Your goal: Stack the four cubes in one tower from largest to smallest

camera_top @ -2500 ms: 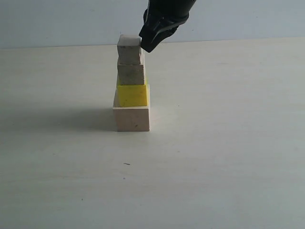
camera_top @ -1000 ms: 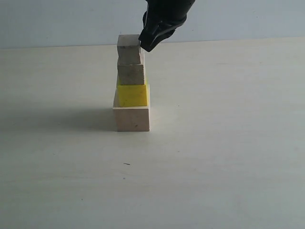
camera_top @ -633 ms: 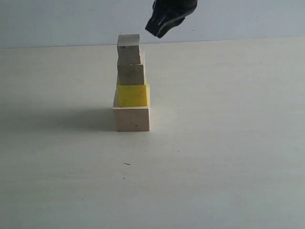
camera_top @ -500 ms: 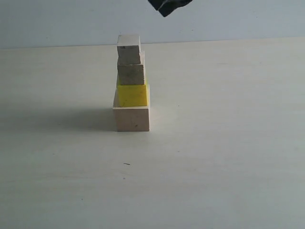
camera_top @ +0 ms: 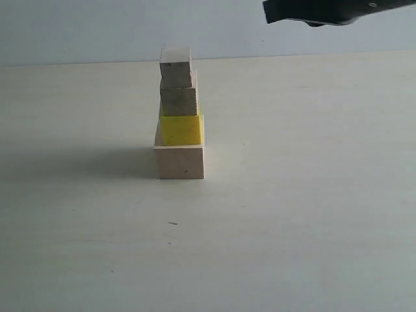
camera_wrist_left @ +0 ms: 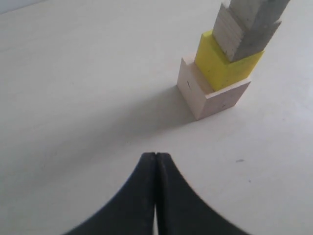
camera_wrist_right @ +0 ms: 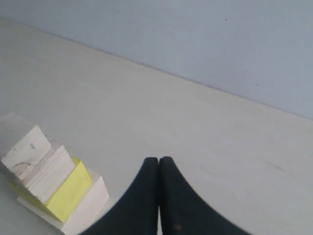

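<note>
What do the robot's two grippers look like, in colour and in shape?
Both are plain black. The left gripper and the right gripper each have two smooth fingers that are angular and wedge-shaped, with a blunt tip. No cables or markings show.

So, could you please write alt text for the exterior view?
A tower of four cubes stands on a pale table: a large pale wooden cube at the bottom, a yellow cube, then a smaller wooden cube and the smallest cube on top. A black robot arm crosses the top right corner, clear of it.
</note>
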You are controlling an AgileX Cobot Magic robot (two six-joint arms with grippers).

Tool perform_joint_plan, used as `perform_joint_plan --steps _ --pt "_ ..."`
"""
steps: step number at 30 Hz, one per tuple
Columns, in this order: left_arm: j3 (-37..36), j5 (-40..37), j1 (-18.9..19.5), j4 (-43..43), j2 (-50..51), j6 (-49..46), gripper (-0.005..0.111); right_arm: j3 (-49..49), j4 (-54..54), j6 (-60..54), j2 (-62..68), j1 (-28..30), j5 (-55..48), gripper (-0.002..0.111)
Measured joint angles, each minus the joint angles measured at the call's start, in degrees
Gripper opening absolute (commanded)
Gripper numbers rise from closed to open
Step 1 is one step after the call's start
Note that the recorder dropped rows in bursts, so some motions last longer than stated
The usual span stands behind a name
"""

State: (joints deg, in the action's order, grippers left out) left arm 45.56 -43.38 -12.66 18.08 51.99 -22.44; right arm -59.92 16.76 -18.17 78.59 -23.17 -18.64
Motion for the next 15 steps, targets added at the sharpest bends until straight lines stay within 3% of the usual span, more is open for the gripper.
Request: perform_joint_plan --steps 8,11,15 --pt "-1.95 12.64 0.00 4.17 -0.10 0.13 0.000 12.35 0.00 4.75 -14.69 2.82 8.21 0.000" --pt "-7.41 18.31 0.00 7.44 -0.49 0.13 0.000 18.68 -0.21 6.81 -20.85 7.06 9.59 0.000" --pt "-11.98 21.33 0.00 8.96 -6.34 0.26 0.000 24.90 -0.21 7.46 -29.92 7.62 9.89 0.000"
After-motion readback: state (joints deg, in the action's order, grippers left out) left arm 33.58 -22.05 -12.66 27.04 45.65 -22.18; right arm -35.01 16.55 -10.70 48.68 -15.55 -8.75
